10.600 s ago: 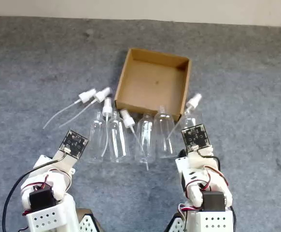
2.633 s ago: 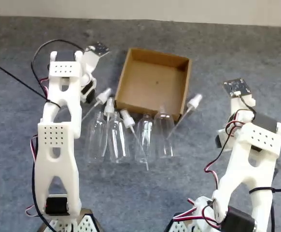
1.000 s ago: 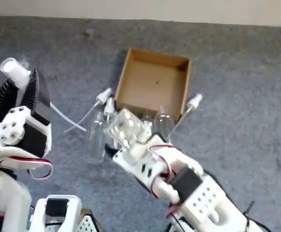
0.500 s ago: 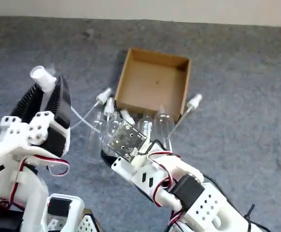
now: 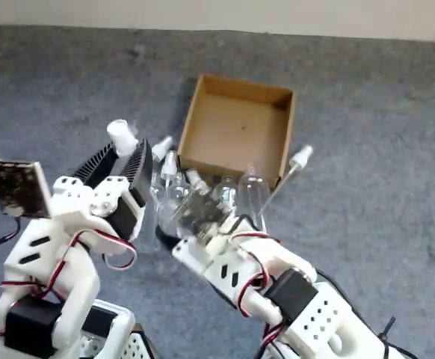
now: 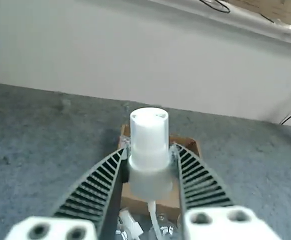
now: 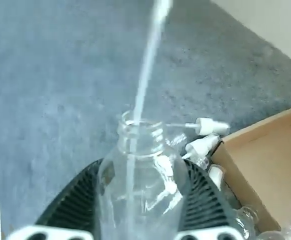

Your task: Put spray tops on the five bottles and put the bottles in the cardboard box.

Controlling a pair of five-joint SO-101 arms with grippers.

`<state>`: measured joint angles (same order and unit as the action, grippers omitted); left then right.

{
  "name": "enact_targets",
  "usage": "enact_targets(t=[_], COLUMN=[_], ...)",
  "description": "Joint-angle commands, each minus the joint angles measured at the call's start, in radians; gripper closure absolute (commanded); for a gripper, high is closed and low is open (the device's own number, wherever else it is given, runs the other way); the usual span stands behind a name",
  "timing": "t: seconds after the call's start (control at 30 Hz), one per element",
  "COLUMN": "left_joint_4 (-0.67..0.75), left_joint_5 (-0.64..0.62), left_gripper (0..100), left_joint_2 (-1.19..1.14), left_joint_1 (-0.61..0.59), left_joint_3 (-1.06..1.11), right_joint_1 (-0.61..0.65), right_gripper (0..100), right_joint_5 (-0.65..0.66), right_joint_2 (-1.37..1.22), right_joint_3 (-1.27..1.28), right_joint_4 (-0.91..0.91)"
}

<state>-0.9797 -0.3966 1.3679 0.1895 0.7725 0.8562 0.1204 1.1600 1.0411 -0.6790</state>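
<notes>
The left hand [image 6: 149,159] is clamped on a spray top [image 6: 149,134] at its collar, nozzle end up. This leaves the dip tube [image 7: 145,75] hanging free below, where it can be steered. The right hand [image 7: 141,174] is closed around the body of a clear bottle [image 7: 135,172]. It grips low on the sides, so the open neck stands bare and upright to take the tube. In the right wrist view the tube runs down through that neck into the bottle. The head is well above the rim, so the top is threaded in but not seated. My reading is that the two hands hold their parts in the air, one above the other, so that lowering the top will bring its collar onto the neck.

In the high view the cardboard box [image 5: 231,166] lies on the grey worktop [image 5: 367,112] at 2 o'clock from the joined parts, with nothing inside it. More bottles [image 5: 253,193] lie at the box's 6 o'clock side, partly hidden by the arms, so I cannot count them. More loose spray tops lie near the box, one [image 5: 301,157] at its 4 o'clock corner and others [image 5: 160,146] at its 8 o'clock corner. No bottle is capped or boxed, so the task looks to be at its first bottle.
</notes>
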Motion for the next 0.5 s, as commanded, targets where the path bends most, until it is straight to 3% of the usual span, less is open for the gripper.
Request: enact_targets(t=[0.0,0.17,0.47], left_joint_4=[0.023,0.023,0.018], left_joint_5=[0.003,0.043,0.063], left_gripper=[100,100,100], left_joint_2=[0.002,0.004,0.004], left_joint_1=[0.054,0.142,0.145], left_joint_3=[0.045,0.097,0.176], right_joint_1=[-0.061,-0.059,-0.064], right_gripper=[99.4,99.4,99.4], right_joint_5=[-0.086,-0.086,-0.084], right_joint_2=[0.025,0.025,0.027], right_joint_3=[-0.012,-0.005,-0.004], right_joint_4=[0.099,0.133,0.131])
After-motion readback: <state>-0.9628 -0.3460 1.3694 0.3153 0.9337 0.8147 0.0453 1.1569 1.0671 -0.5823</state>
